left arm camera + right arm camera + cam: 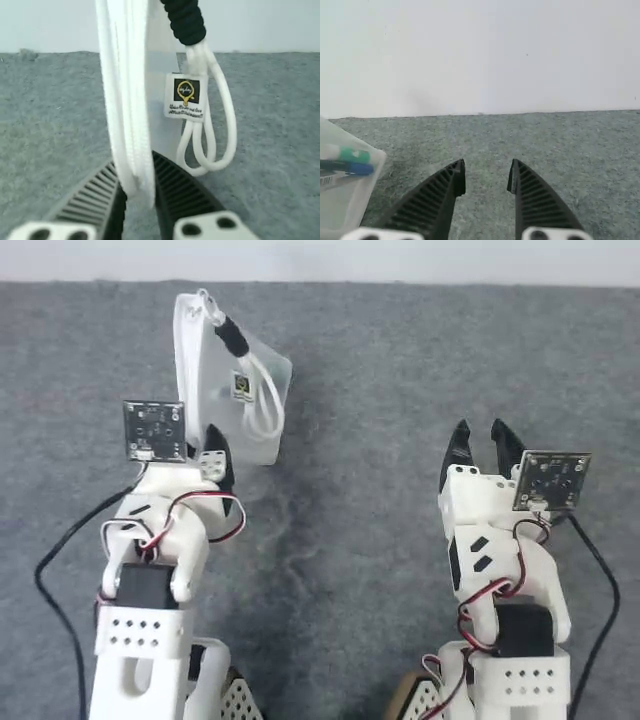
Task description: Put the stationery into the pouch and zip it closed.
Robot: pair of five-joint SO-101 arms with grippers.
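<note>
We logged left gripper (136,176) jaws clamped on the pouch (205,380) at its zip edge; right gripper (486,176) jaws partly open, empty. We judged the pouch light and floppy; its cord loop (210,135) looked graspable.

The bench (400,380) is covered in grey, felt-like cloth that fills the frame. In the upper left a clear pouch (215,380) is held by the left gripper; whether it touches the cloth cannot be told.
</note>
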